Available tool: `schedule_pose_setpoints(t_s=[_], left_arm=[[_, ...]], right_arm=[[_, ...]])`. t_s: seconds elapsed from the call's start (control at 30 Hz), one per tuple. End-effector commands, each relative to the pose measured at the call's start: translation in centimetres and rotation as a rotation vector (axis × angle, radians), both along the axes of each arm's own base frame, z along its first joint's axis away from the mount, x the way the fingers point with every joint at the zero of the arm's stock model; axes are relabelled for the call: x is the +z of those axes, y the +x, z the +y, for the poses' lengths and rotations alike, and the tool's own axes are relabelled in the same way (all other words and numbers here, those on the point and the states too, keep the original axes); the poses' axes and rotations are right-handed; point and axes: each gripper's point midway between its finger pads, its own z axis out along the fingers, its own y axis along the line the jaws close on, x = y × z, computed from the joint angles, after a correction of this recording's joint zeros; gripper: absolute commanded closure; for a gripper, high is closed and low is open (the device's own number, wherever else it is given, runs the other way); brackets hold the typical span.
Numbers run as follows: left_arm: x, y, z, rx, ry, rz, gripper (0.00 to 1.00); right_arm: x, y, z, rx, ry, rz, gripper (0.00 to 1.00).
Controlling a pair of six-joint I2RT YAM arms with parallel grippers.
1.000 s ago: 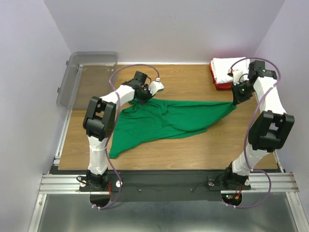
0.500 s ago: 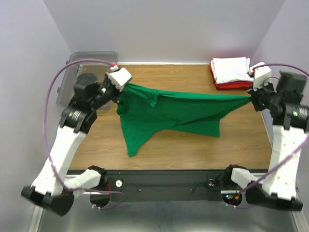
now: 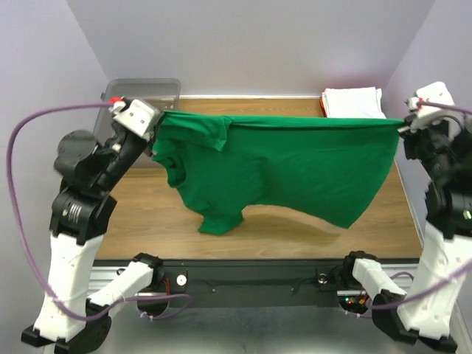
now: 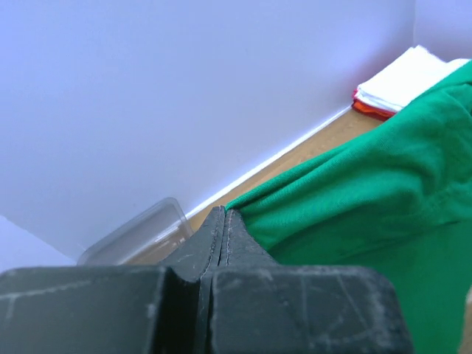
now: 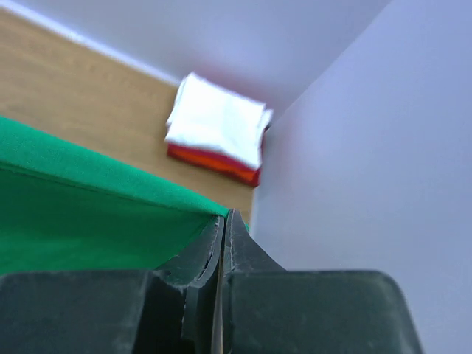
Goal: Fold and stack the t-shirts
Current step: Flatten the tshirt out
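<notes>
— Where are our hands?
— Our left hand (image 3: 153, 122), upper left, is clamped on one end of the green t-shirt (image 3: 287, 166). Our right hand (image 3: 403, 127), upper right, is clamped on the other end.
— And the shirt?
— We hold it stretched between them, hanging over the counter (image 3: 295, 225).
— The others?
— The white t-shirt (image 3: 352, 99) lies folded on the red t-shirt (image 5: 214, 161), upper right.

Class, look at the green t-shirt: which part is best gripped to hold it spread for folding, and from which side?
Grip the green t-shirt by its upper edge, at both ends: the left tool from the left, the right tool from the right. Pinched there, that edge runs taut and the cloth hangs as one sheet.
</notes>
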Motion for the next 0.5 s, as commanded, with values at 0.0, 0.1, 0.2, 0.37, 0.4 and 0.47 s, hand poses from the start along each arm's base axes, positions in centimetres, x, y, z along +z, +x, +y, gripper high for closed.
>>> schedule_pose_setpoints(t_s=[0.0,0.1,0.2,0.37,0.4,0.47], left_arm=[[-3.1,6.3,0.6,0.134,0.031,0.100,1.00],[-7.4,11.2,-1.0,0.126,0.090,0.195,1.00],[-9.9,14.3,-1.9,0.123,0.117,0.233,1.00],[-16.3,22.8,-3.1,0.132,0.158,0.335,1.00],[-15.6,24.3,-3.2,0.137,0.152,0.318,1.00],[-17.6,28.4,-3.1,0.152,0.152,0.352,1.00]], right_arm=[[-5.8,7.0,-2.0,-0.005,0.011,0.147,0.99],[-9.1,11.4,-2.1,0.047,0.033,0.199,0.99],[-13.5,15.8,-2.7,0.062,0.084,0.285,0.99],[-19.6,23.0,-2.8,0.091,0.107,0.370,0.99],[-19.9,24.2,-2.1,0.112,0.100,0.370,0.99],[-23.4,27.1,-1.3,0.131,0.126,0.429,0.99]])
